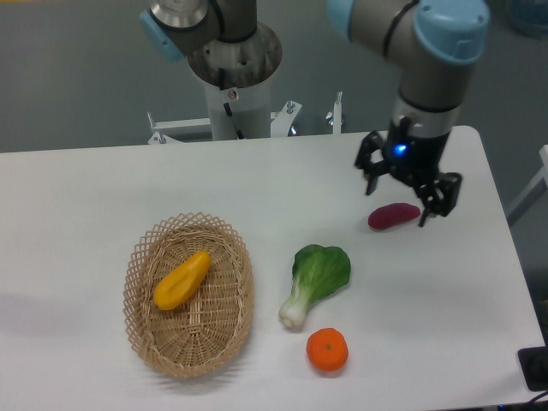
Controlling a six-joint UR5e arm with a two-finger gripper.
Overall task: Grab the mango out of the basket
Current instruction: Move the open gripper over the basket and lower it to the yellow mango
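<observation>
The mango (181, 280) is a smooth yellow-orange tapered fruit lying inside the tan woven basket (235, 321) at the front left of the table. My gripper (399, 202) is far to the right of the basket, hanging over the back right of the table high above a dark red-purple oblong vegetable (393, 216). Its fingers are spread apart and hold nothing.
A green leafy bok choy (315, 278) lies right of the basket. A round orange citrus (327, 350) sits in front of it. The arm's base (233, 68) stands at the table's back edge.
</observation>
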